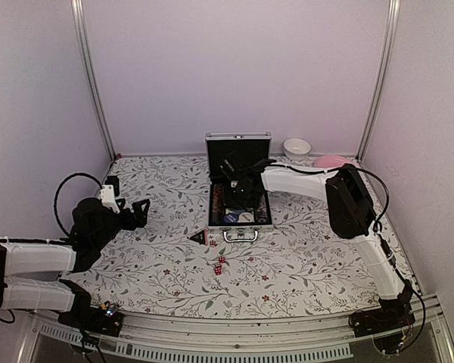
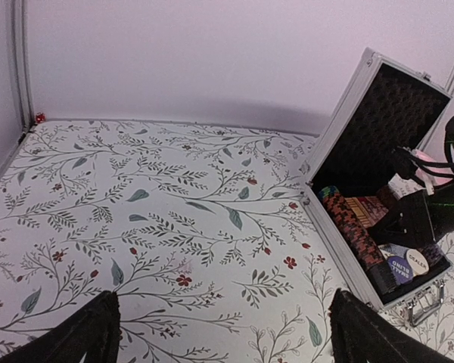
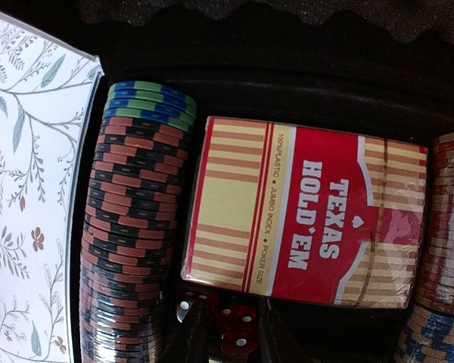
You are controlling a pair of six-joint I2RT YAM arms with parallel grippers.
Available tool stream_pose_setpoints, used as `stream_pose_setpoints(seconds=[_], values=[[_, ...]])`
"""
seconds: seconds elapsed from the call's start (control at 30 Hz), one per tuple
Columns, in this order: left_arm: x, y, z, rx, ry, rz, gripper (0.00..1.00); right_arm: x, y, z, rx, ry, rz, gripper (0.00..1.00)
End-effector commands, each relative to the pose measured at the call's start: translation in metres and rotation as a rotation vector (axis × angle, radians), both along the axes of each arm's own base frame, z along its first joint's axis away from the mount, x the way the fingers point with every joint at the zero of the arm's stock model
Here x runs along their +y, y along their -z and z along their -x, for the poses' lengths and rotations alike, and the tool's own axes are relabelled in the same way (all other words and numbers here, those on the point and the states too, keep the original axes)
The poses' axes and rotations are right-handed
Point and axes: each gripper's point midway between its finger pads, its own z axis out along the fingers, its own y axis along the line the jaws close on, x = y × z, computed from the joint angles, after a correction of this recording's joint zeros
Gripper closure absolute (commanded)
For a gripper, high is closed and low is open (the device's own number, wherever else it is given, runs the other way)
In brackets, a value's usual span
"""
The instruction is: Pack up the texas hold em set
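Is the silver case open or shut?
Open. The case has its lid upright, showing black lining, with chips and the card pack inside.

A lab test booth: plain white walls point(image 1: 234, 68), aluminium corner posts point(image 1: 91, 76).

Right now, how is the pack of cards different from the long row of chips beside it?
The card pack is one flat box; the chip row is many round chips on edge. The card pack is tan and red with TEXAS HOLD'EM printed on it; the chip row is mostly red and black, with blue and green at one end. Both lie side by side in the black-lined case.
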Motion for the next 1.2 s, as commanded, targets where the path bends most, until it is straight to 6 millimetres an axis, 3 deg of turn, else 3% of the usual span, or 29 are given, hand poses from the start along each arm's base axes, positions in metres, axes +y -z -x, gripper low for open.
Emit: stream_pose_setpoints(seconds=[0.0,0.6,1.17], values=[[-0.006,-0.014,-0.004,-0.039,0.016,0.015,0.03,0.002,0.001,-0.007,-0.008,0.004,-0.012,0.76],[-0.007,-0.013,-0.005,-0.033,0.019,0.014,0.03,0.001,-0.008,-0.010,-0.022,0.011,-0.025,0.68],[-0.008,-0.013,-0.006,-0.031,0.021,0.013,0.03,0.012,-0.007,-0.008,-0.002,-0.015,-0.075,0.45]])
